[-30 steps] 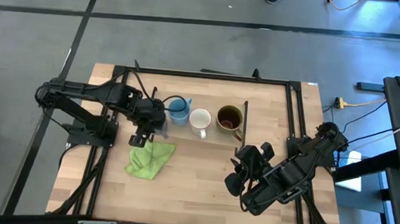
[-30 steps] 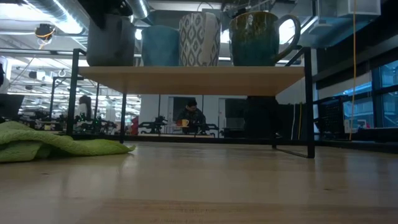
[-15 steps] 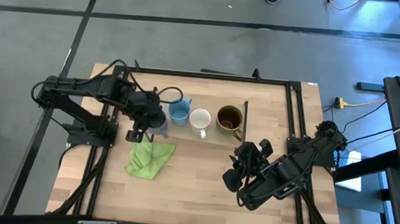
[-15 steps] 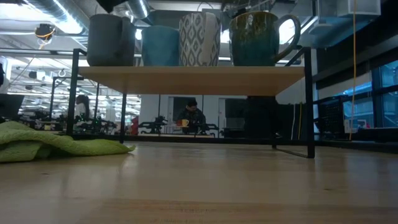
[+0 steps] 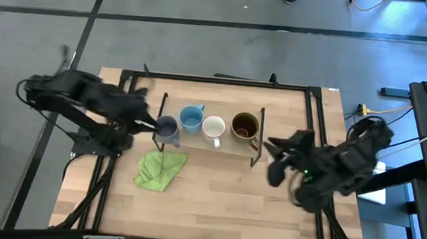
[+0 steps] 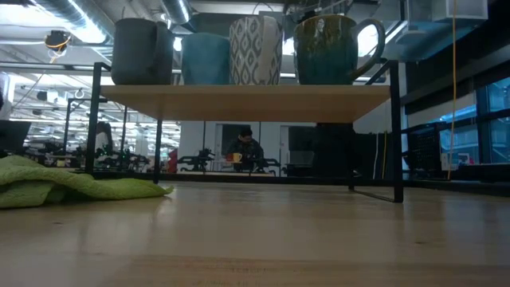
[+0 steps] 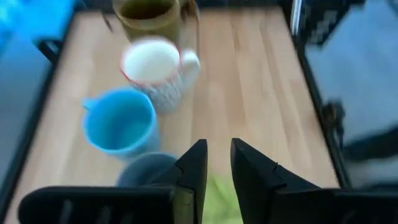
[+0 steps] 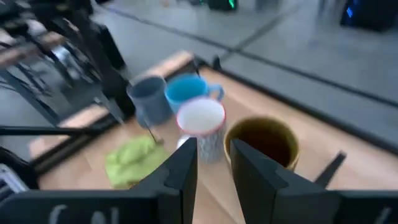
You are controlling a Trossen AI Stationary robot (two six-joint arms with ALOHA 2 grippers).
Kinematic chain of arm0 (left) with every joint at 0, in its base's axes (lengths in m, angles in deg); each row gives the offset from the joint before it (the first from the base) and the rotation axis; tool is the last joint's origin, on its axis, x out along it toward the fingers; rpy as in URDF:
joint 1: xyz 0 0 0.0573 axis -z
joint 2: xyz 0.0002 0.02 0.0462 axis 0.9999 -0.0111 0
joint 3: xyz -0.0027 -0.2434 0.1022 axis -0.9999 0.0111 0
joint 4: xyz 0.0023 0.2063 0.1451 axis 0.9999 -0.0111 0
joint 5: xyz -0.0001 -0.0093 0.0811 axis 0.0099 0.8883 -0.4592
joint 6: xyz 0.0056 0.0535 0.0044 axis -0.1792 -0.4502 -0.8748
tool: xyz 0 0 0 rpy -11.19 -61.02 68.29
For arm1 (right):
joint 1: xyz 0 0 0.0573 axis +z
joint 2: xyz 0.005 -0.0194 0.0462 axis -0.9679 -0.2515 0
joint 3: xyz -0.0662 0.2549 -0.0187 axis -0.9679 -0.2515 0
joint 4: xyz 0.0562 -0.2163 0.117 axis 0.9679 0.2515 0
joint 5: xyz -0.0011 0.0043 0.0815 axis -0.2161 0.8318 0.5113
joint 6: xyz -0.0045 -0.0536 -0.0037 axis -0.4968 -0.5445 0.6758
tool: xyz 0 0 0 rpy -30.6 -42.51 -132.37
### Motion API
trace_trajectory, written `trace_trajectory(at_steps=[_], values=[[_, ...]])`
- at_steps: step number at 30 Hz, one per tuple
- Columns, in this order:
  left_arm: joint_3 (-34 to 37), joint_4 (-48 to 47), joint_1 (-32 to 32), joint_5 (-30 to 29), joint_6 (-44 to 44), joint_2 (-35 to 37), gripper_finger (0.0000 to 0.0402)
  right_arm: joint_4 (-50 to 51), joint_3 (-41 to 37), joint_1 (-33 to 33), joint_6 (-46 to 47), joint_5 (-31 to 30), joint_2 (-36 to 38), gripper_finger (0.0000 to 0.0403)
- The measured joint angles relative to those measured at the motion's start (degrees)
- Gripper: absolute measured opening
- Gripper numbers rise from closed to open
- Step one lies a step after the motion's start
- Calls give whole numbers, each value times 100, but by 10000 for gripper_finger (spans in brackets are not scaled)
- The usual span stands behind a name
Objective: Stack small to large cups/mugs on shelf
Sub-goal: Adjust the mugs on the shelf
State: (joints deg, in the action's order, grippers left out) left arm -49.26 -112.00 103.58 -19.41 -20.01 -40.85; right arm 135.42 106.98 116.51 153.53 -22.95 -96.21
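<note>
On shelf [image 5: 197, 142], four mugs [image 5: 213, 127] span end-to-end.

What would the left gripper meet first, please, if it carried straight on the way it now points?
Probably the grey-blue mug, which sits just beyond the left gripper at the near end of the shelf. The light blue mug lies a little to one side. Depth is uncertain; it might pass above the rim.

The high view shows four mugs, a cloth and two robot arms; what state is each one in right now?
Grey-blue mug: upright on the shelf, free.
Light blue mug: upright beside it.
White mug: upright, third in the row.
Brown mug: upright, last in the row.
Green cloth: crumpled on the table.
Left gripper: holding nothing.
Right gripper: holding nothing.
</note>
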Motion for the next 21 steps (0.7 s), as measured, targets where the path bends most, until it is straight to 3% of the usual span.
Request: trace_trajectory(at_steps=[4, 7, 13, 17, 21], values=[[502, 612, 711, -1019, 654, 727, 66, -10, -19, 426, -236, -671, 314, 98], [1290, 1436, 1347, -1671, 1026, 1307, 66, -9, -498, 731, -16, -1185, 649, 98], [2992, 3054, 2370, -2471, 1416, 2112, 66, -34, -2585, 1253, 2076, -1986, 1554, 98], [3496, 3705, 2815, -2643, 1562, 2266, 66, -123, -3594, 1440, 3111, -2406, 1938, 98], [3844, 4145, 3268, -3199, 1562, 2390, 66, -137, -4308, 1586, 3860, -2609, 2312, 98]])
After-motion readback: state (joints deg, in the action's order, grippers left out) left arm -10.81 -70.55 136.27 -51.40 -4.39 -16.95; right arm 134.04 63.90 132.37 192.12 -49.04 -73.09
